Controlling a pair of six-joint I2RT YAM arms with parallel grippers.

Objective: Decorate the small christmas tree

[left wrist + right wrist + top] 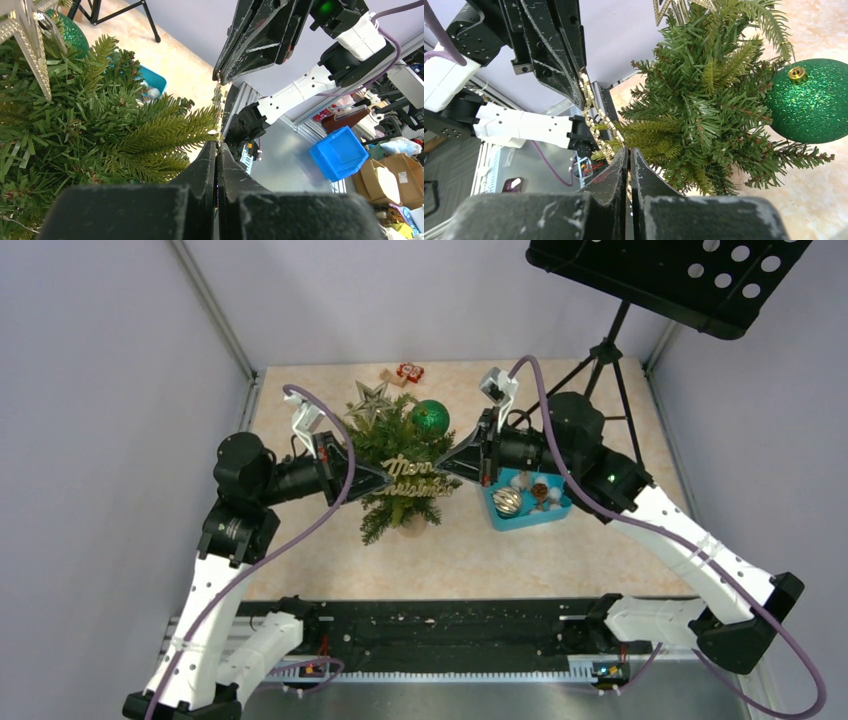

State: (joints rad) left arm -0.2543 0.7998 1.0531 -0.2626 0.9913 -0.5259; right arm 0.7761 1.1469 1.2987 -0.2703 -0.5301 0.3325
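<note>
Sign strung 9-to-3 between both claws, across the near face of the tree.

My left claw [372, 478] is pinched together on the 9 o'clock end of the gold Merry Christmas sign [416, 476], and my right claw [452, 466] is pinched on its 3 o'clock end. The sign's long axis runs level between them. The small christmas tree [385, 445] stands upright mid-table. Its branches lie at 12 o'clock from the sign and touch or nearly touch it; I cannot tell which. Silver star [370, 400] at the top, green ball [430, 417] toward 1 o'clock. Both arms are equally near. My judgement: seating the sign means pushing toward 12 into the needles before either claw lets go.
</note>
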